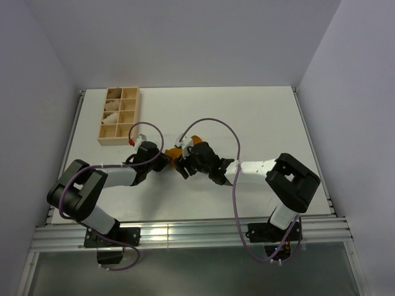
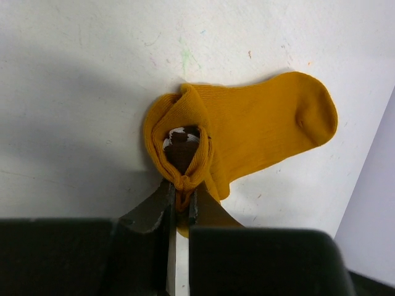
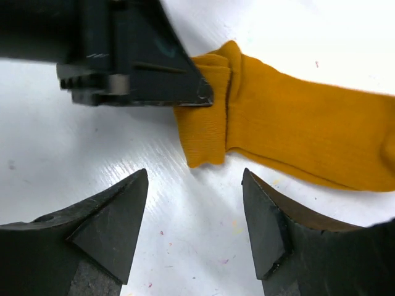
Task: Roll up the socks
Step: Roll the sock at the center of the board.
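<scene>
The left gripper (image 2: 180, 206) is clenched on the rolled end of the sock (image 2: 265, 129), likely so the roll cannot spring open. The right gripper (image 3: 194, 185) hangs just beside it, jaws apart and empty.

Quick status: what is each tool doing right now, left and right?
Left tool: closed, pinching the folded edge of the mustard-orange fabric sock.
Right tool: open, holding nothing.

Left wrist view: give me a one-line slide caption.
Left gripper pinches the rolled end of a mustard sock, its toe lying flat on the white table.
</scene>
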`<state>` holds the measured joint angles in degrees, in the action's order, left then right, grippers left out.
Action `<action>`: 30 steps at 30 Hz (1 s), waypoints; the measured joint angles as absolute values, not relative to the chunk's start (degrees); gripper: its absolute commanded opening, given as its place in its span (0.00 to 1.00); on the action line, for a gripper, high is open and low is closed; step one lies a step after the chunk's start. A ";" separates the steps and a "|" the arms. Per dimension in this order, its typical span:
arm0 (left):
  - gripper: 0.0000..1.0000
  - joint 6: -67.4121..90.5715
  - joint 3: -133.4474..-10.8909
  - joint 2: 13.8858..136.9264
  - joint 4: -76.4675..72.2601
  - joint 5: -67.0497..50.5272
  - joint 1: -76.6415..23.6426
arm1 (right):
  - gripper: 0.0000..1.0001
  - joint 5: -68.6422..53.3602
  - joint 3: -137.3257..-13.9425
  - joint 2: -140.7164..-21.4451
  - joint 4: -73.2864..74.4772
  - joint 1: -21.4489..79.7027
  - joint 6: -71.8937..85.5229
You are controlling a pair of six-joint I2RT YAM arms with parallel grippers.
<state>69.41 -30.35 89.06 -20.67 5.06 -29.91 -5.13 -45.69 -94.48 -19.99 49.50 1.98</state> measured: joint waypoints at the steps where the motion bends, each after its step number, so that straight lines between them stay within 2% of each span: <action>1: 0.00 69.23 -30.59 89.06 -20.21 4.86 -29.87 | 0.71 -3.14 -45.71 -94.30 -19.99 50.70 0.62; 10: 0.00 68.10 -31.62 89.12 -18.31 2.74 -29.36 | 0.72 13.61 -47.70 -99.37 -19.31 59.40 -12.43; 14: 0.00 68.07 -31.86 89.14 -17.74 2.33 -29.28 | 0.68 18.17 -49.10 -103.68 -19.59 61.54 -16.32; 26: 0.00 68.12 -31.86 89.14 -17.43 0.86 -28.93 | 0.50 23.99 -53.23 -110.21 -23.35 63.13 -22.48; 29: 0.00 68.12 -31.86 89.08 -17.28 0.67 -28.86 | 0.41 24.23 -53.69 -111.04 -23.81 63.13 -22.94; 30: 0.00 68.12 -31.86 89.08 -17.28 0.56 -28.82 | 0.34 24.36 -53.95 -111.37 -23.86 63.13 -23.05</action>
<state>68.12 -31.86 89.08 -17.28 0.56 -28.82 24.36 -53.95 -111.37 -23.86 63.13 -23.05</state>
